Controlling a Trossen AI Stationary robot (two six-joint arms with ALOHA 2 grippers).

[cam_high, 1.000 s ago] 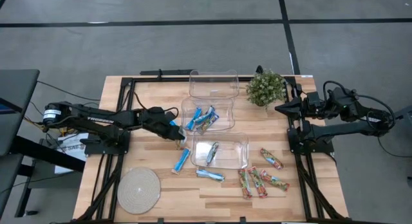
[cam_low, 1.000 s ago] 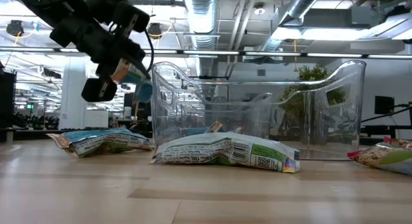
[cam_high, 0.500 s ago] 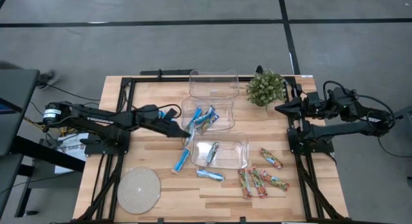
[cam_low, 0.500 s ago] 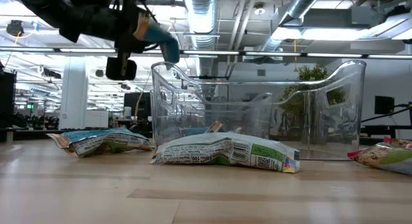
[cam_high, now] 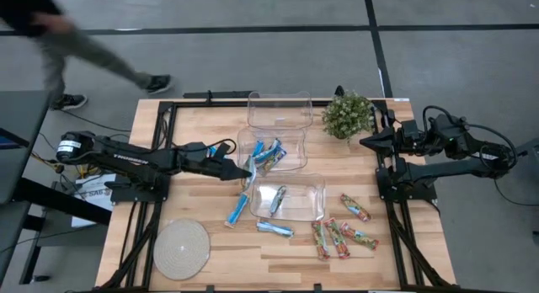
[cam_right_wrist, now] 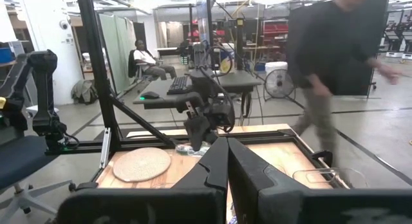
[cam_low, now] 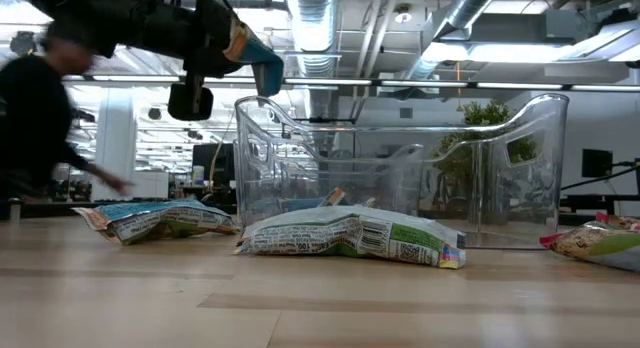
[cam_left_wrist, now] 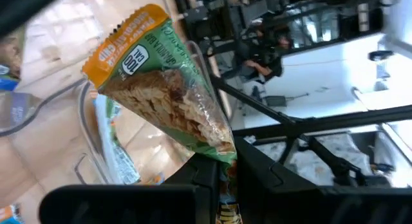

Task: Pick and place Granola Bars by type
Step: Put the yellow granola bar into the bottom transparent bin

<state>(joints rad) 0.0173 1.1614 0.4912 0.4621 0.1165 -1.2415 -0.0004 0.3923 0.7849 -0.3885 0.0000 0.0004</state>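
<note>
Bar held over the middle bin

Sorting is under way, and you can read it from left to right across the table. On your far left, a person (cam_high: 50, 32) walks past beyond the table edge, clear of the work. A round woven mat (cam_high: 181, 247) lies at the near left corner, playing no part.

Next comes your left gripper (cam_high: 247, 168), stretched across the wooden table (cam_high: 194, 125). It is clenched on a shiny green-and-orange wrapped granola bar (cam_left_wrist: 168, 89), pinched near its middle so both ends stick out free past the fingers. It hangs at the left rim of the middle clear plastic bin (cam_high: 290, 140), above the wall, so a release there would likely drop it inside. That bin already holds several blue and tan-brown wrapped bars (cam_high: 268, 155), so check that the kind matches before you let go.

The far clear bin (cam_high: 279, 98) shows nothing inside. The near clear bin (cam_high: 316, 189) holds one bar (cam_high: 277, 198). Loose bright blue bars (cam_high: 238, 210) lie on the table in front of it, and further right sits a cluster of red, green and orange bars (cam_high: 338, 237), all unsorted.

A small green potted plant (cam_high: 347, 114) stands at the far right corner. Your right gripper (cam_high: 365, 141) waits beside it, clamped shut on nothing, well apart from the bars.
</note>
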